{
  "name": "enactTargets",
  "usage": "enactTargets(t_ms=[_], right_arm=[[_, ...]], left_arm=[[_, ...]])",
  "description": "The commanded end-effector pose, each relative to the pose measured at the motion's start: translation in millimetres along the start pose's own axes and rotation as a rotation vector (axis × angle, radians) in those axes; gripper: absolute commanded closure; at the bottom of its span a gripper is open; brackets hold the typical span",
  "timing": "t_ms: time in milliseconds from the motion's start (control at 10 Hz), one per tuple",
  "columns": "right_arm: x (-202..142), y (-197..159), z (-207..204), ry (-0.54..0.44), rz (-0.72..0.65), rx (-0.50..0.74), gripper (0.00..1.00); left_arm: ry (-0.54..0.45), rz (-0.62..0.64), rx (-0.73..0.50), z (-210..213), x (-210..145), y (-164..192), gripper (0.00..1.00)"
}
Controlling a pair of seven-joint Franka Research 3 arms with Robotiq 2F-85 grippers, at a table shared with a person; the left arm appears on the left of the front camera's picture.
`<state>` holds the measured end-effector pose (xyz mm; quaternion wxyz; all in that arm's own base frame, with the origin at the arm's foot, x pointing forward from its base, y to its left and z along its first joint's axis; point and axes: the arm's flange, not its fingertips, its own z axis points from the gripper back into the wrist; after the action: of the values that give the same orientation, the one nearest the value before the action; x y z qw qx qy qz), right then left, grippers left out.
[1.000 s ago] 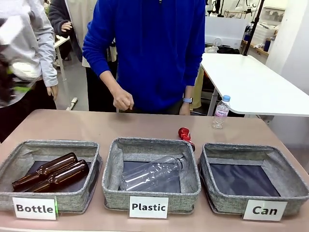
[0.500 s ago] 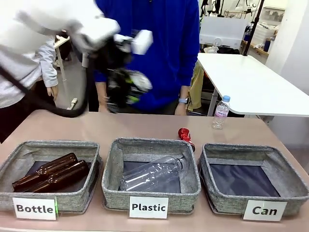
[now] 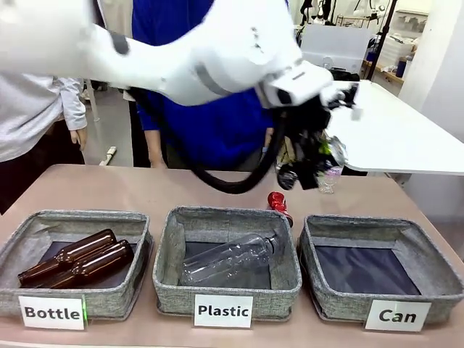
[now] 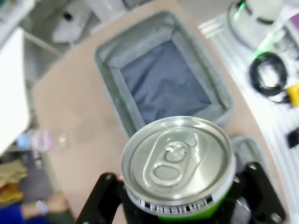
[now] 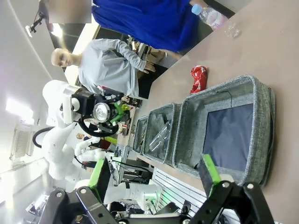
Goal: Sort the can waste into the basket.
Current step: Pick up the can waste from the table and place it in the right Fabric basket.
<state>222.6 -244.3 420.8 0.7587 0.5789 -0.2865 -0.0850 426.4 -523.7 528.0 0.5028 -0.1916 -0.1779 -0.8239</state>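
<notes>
On the tan table (image 3: 145, 190) the red crushed can (image 3: 278, 203) lies unmoved behind the Plastic basket's right corner. The left gripper (image 3: 308, 163), half a second ago over the table's left, now hangs near the Can basket, clamped on the silver-green can (image 4: 177, 158). The right gripper (image 5: 155, 173) gapes wide.

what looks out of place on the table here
The crushed red can lies on the bare tabletop behind the gap between the Plastic basket and the Can basket, outside every basket. The silver can is clamped in the jaws of the left gripper.
</notes>
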Motion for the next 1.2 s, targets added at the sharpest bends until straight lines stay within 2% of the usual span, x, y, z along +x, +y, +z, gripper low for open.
enactTargets(t_ms=[0, 200, 300, 500, 600, 700, 800, 900, 1000, 1100], right_arm=[[-4.1, -7.2, 30.6, -0.050, -0.042, -0.038, 0.00], [-17.1, -15.8, 77.6, -0.097, -0.117, -0.072, 0.00], [-23.3, -21.4, 90.7, -0.059, -0.155, -0.107, 0.00], [-29.7, -27.4, 104.1, -0.077, -0.181, -0.093, 0.00], [-34.0, -26.7, 92.8, -0.099, -0.130, -0.113, 0.00], [-34.0, -26.7, 92.8, -0.099, -0.130, -0.113, 0.00], [-34.0, -26.7, 92.8, -0.099, -0.130, -0.113, 0.00], [-34.0, -26.7, 92.8, -0.099, -0.130, -0.113, 0.00], [-34.0, -26.7, 92.8, -0.099, -0.130, -0.113, 0.00], [-34.0, -26.7, 92.8, -0.099, -0.130, -0.113, 0.00]], left_arm=[[0.045, -0.035, -0.022, -25.4, 27.4, 43.9, 1.00], [0.050, -0.050, -0.059, -64.5, 41.3, 51.3, 1.00], [0.058, -0.056, -0.036, -78.4, 46.5, 50.9, 1.00], [0.062, -0.065, -0.019, -101.0, 54.6, 46.1, 1.00], [0.067, -0.075, -0.034, -109.1, 56.8, 45.1, 1.00], [0.078, -0.101, -0.044, -111.1, 57.5, 43.4, 0.86], [0.072, -0.092, -0.058, -111.6, 56.6, 43.5, 0.42], [0.075, -0.089, -0.077, -111.7, 55.5, 43.6, 0.28], [0.077, -0.086, -0.074, -111.9, 55.5, 43.5, 0.00], [0.075, -0.081, -0.077, -112.1, 56.1, 42.4, 0.00]])
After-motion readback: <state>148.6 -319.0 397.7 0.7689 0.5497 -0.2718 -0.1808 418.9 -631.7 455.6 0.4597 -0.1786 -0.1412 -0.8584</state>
